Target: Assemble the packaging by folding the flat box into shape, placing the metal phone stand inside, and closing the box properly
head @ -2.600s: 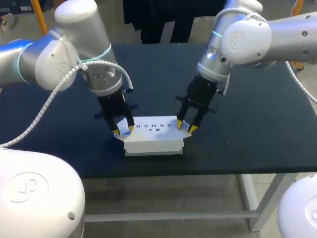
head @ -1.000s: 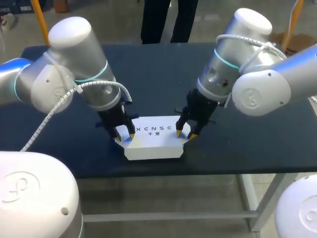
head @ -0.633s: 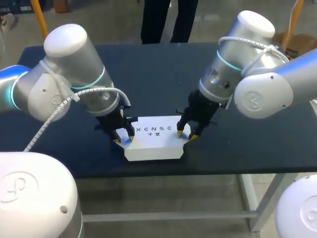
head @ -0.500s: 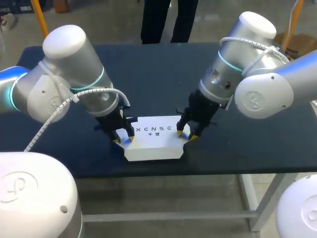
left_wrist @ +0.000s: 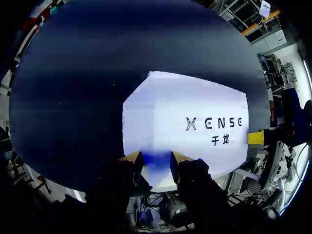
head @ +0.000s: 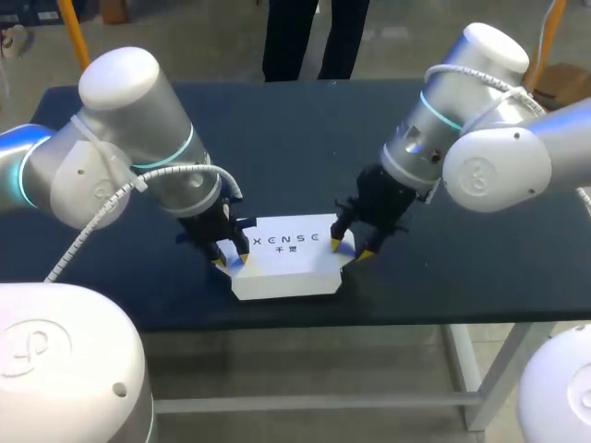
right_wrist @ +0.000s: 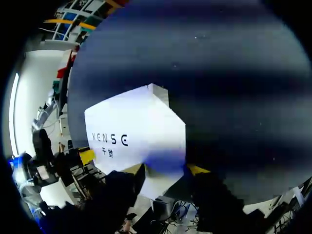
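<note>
Both left hand [head: 231, 260] and right hand [head: 349, 250], spread, seemingly straddle the lettered box [head: 286, 269].

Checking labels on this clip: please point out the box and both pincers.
box [head: 288, 263], head view, on its white top face.
left pincer [head: 231, 259], head view, midway between its yellow tips.
right pincer [head: 348, 249], head view, midway between its yellow tips.

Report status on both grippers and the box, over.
Left gripper: jaws apart at left end of box. Right gripper: same at right end. Box folded up, top flat, near front edge of table. No phone stand visible.
</note>
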Controlling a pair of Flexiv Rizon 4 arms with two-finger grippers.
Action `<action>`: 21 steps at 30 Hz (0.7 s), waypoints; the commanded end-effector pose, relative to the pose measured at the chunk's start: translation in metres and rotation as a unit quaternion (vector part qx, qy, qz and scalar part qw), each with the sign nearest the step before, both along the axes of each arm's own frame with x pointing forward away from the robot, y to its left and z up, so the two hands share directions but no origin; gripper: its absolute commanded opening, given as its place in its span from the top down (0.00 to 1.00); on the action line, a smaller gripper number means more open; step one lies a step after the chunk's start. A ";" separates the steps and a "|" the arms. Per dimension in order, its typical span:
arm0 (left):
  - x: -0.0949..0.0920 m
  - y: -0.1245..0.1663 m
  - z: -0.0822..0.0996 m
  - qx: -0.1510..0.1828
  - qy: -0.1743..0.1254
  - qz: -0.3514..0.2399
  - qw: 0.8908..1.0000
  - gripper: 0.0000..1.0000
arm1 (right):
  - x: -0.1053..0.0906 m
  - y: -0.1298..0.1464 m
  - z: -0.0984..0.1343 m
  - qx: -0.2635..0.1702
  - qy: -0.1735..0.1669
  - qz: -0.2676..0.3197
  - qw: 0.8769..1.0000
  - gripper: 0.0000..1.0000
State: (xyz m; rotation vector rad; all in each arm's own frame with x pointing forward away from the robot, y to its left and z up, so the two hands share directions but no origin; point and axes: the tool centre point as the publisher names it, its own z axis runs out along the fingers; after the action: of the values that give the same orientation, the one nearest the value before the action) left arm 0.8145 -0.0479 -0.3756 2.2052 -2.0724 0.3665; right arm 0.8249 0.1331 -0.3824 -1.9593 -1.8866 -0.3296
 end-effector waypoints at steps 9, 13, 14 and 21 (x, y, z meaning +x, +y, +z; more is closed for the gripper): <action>-0.001 -0.001 -0.007 0.002 -0.001 0.001 1.000 0.62 | 0.002 0.000 0.002 0.001 0.004 0.003 1.000 0.52; -0.001 -0.001 -0.007 0.002 -0.001 0.001 1.000 0.64 | 0.002 0.000 0.002 0.001 0.004 0.003 1.000 0.53; -0.001 -0.001 -0.007 0.002 -0.001 0.001 1.000 0.63 | 0.002 0.000 0.002 0.001 0.004 0.003 1.000 0.53; -0.001 -0.001 -0.007 0.002 -0.001 0.001 1.000 0.62 | 0.002 0.000 0.002 0.001 0.004 0.003 1.000 0.53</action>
State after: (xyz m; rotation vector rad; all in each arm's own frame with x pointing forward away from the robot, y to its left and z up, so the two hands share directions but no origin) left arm 0.8144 -0.0469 -0.3755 2.2060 -2.0730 0.3649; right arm 0.8252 0.1305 -0.3814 -1.9565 -1.8855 -0.3280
